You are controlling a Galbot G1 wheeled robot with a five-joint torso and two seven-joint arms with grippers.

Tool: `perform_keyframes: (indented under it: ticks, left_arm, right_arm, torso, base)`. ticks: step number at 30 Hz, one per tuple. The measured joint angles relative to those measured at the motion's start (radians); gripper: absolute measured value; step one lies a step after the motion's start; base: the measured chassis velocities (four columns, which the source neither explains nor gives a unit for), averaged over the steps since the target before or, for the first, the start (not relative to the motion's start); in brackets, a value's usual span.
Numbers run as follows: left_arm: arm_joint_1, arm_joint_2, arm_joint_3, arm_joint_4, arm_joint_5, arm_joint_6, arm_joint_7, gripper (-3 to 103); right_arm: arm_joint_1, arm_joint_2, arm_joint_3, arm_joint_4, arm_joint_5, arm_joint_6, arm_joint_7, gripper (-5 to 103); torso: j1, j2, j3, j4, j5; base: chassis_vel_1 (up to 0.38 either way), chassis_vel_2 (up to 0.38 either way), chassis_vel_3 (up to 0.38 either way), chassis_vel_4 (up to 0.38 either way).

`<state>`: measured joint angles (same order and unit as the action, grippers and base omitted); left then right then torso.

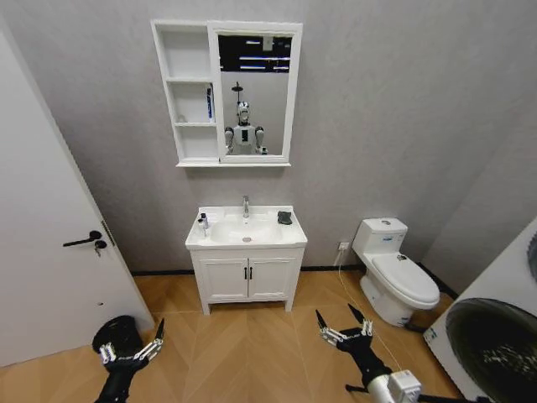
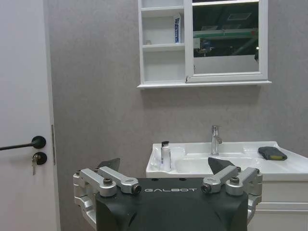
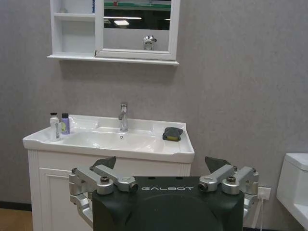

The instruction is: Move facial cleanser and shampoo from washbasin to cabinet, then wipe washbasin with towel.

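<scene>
Your two bottles (image 3: 58, 126) stand upright at the washbasin's (image 1: 246, 239) left rim, toward 12 o'clock, well ahead of both claws. The left claw (image 1: 132, 347) is nearer them than the right claw (image 1: 345, 326); both gape wide, empty.

Washbasin (image 3: 144, 151) w/ 2 bottles (image 3: 59, 126), dark towel (image 3: 172, 134), faucet (image 3: 123, 116)

Toilet (image 3: 296, 185) cut by edge; bottle (image 1: 202, 222) labels too small to read

"GALBOT" stands on the left pincer (image 2: 165, 169) housing and the right pincer (image 3: 163, 167) housing.
</scene>
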<state>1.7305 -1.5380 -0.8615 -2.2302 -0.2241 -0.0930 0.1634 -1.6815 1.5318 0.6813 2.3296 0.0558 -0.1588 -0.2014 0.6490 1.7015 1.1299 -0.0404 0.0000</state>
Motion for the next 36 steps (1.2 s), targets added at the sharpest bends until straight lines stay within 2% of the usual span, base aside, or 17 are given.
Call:
perform_keyframes:
  ticks: [9,13,18,28,31,36]
  left_arm:
    - [-0.017,0.006,0.006,0.0,-0.003,0.009,-0.001,100]
    - [-0.017,0.011,0.006,-0.007,-0.002,0.013,-0.001,100]
    - [-0.009,0.014,0.002,-0.016,-0.003,0.013,-0.001,100]
    - [-0.003,0.015,0.002,-0.025,-0.008,0.013,-0.002,100]
    - [-0.008,0.015,0.005,-0.03,-0.005,0.023,-0.003,100]
    - [-0.01,0.015,0.003,-0.039,-0.005,0.029,-0.003,100]
  right_arm:
    - [0.01,0.017,0.014,0.04,-0.014,0.03,0.048,100]
    - [0.022,0.031,0.025,0.048,-0.086,0.074,0.08,100]
    - [0.03,0.033,0.026,0.049,-0.115,0.087,0.112,100]
    - [0.03,0.034,0.026,0.056,-0.096,0.078,0.115,100]
    - [0.023,0.033,0.03,0.059,-0.062,0.048,0.107,100]
    - [0.013,0.031,0.045,0.061,-0.073,0.02,0.075,100]
  torso:
    - [0.0,0.0,0.0,0.0,0.0]
    - [0.0,0.0,0.0,0.0,0.0]
    - [0.0,0.0,0.0,0.0,0.0]
    - [0.0,0.0,0.0,0.0,0.0]
    - [0.0,0.0,0.0,0.0,0.0]
    - [0.0,0.0,0.0,0.0,0.0]
  base:
    - [0.0,0.0,0.0,0.0]
    - [0.0,0.0,0.0,0.0]
    - [0.0,0.0,0.0,0.0]
    - [0.0,0.0,0.0,0.0]
    - [0.0,0.0,0.0,0.0]
    - [0.0,0.0,0.0,0.0]
